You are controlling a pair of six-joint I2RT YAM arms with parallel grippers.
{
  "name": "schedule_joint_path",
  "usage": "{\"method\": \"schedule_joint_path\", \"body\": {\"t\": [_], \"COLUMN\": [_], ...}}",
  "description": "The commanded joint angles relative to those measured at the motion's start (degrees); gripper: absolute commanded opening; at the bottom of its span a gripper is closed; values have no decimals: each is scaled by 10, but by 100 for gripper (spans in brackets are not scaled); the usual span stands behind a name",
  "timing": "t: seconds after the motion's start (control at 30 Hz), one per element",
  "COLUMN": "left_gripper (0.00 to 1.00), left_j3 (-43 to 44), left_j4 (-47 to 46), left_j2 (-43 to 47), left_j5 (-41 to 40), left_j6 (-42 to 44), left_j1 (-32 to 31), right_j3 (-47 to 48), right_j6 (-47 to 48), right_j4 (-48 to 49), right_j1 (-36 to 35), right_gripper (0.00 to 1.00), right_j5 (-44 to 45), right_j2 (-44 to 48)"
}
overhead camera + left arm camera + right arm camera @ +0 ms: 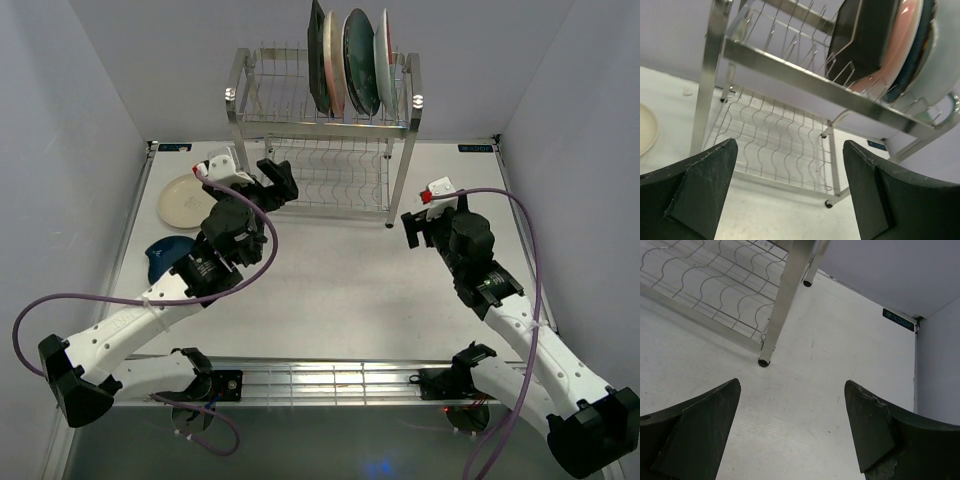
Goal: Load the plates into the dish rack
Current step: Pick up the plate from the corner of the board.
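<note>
Left hand: left gripper, jaws wide apart, empty, dish rack just ahead.
Right hand: right gripper, jaws apart, empty, rack leg ahead-left.
Risk: swinging toward the table plates, the left arm could knock the rack; a thin rim may slip from the fingers.
Rack: plates upright on the upper tier, above-right of the left gripper; lower tier bare.
Table: cream plate and blue plate flat, behind-left.

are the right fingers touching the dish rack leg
Apart. The right wrist view shows bare table between the open fingers of the right gripper and the foot of the dish rack leg.
</note>
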State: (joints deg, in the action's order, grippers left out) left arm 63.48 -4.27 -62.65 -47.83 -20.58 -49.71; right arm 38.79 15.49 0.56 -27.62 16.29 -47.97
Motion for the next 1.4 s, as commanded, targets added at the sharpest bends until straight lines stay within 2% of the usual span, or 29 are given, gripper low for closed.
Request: {"method": "schedule_joint_path", "body": {"t": [0.0,0.13,0.33,0.43,0.63,0.8,0.9,1.07,1.2,1.27,1.37], "left_gripper": [96,97,98,98,98,98,98,98,98,98,98], "left_j3": [-45,-84,-115,-122,-66,-9,-1,-31,-113,-138,-129], "left_j4": [-5,15,82,95,153,226,234,195,68,47,48], "left_j2": [42,50,33,13,-82,-153,-177,-198,-162,-148,-163], "left_j5": [-33,-38,99,100,117,97,78,142,187,184,195], "left_j6": [-18,-40,-123,-127,-131,-135,-119,-90,-6,15,30], "left_j1": [4,23,152,179,214,243,262,311,320,328,342], "right_j3": [34,24,-12,-34,-51,-78,-97,-110,-121,-130,-142], "right_j6": [-28,-34,-28,-17,-7,9,12,23,35,43,53], "right_j4": [43,76,98,116,118,121,127,124,119,119,119], "right_j1": [38,49,50,51,55,56,57,57,58,58,58], "right_gripper": [90,90,90,90,90,90,90,90,90,90,90], "right_j5": [-116,-155,-181,-185,-211,-217,-225,-235,-246,-256,-272], "right_j2": [-13,-21,-5,7,9,31,50,67,81,86,94]}}
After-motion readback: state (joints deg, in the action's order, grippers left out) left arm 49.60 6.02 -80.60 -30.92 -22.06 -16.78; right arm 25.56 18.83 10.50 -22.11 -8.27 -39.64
